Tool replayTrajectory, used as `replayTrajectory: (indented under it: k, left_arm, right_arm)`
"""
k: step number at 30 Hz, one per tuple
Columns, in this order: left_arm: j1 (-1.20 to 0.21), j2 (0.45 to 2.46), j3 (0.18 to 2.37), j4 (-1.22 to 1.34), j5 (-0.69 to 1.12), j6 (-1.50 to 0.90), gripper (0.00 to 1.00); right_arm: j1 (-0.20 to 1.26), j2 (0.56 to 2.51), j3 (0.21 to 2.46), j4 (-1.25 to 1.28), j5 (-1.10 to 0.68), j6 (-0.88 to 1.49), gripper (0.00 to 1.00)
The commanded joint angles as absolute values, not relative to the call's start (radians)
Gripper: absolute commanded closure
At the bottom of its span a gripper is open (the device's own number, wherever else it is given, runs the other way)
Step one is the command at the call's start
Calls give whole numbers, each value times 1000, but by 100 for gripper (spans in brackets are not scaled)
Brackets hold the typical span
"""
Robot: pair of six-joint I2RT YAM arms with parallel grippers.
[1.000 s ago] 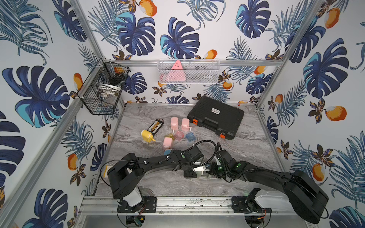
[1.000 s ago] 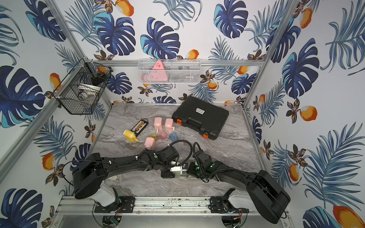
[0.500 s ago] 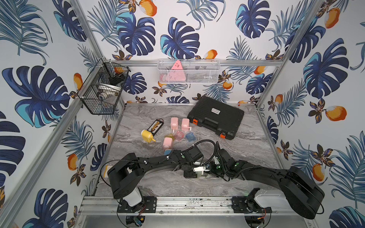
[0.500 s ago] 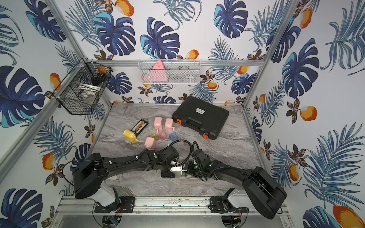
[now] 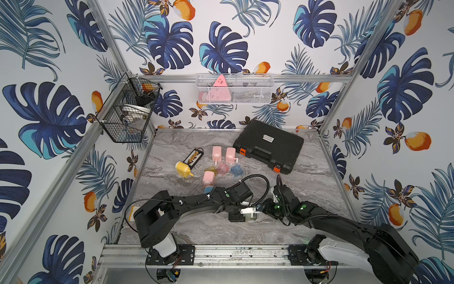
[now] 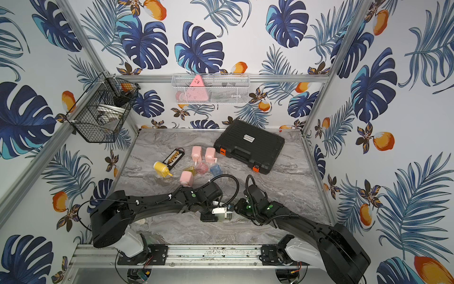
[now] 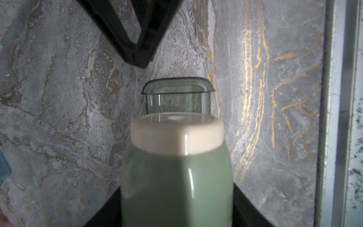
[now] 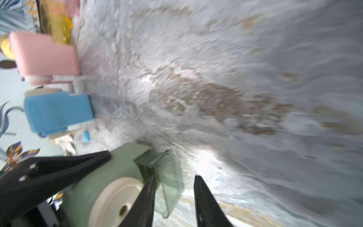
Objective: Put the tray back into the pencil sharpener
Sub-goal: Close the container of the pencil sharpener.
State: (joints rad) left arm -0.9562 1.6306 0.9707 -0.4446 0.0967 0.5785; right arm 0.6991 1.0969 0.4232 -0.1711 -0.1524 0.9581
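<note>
The tray [image 7: 177,94] looks only part of the way in, I think, and that is where things could go wrong. The right pincer [image 8: 174,177] has its two fingers spread, with the tray beyond their tips. Neither finger is up against the tray, so it is not pinching. With nothing squeezing the tray, it could slip back out and drop onto the surface [image 5: 221,231].

A push on one corner could make the tray go in crooked and get stuck. A hard push could also twist the pencil sharpener [image 7: 176,167] in the left pincer [image 5: 237,214], which is pinching its green body. The sharpener is smooth and shiny, so it may slide.

The sharpener is a soft green block with round corners. It has a cream end with a small hole in it. It is held low over the front middle of the surface, between the two arms.

The tray is a little see-through cup, greenish grey, with a thin rim that flares out. It pokes out of the sharpener by the cream end. It looks thin and light, so I guess a big squeeze could bend it.
</note>
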Motion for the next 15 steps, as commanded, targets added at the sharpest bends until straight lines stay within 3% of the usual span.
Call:
replayTrajectory:
  k: [1,15]
  left_arm:
    - [-960,1652,960,-450,117,583,45]
    - [-960,1658,953,-431,118,576,47]
  right_arm:
    - [699,1082,421,-282,-45,979,67]
    - [713,1316,453,-8,-339,922,88]
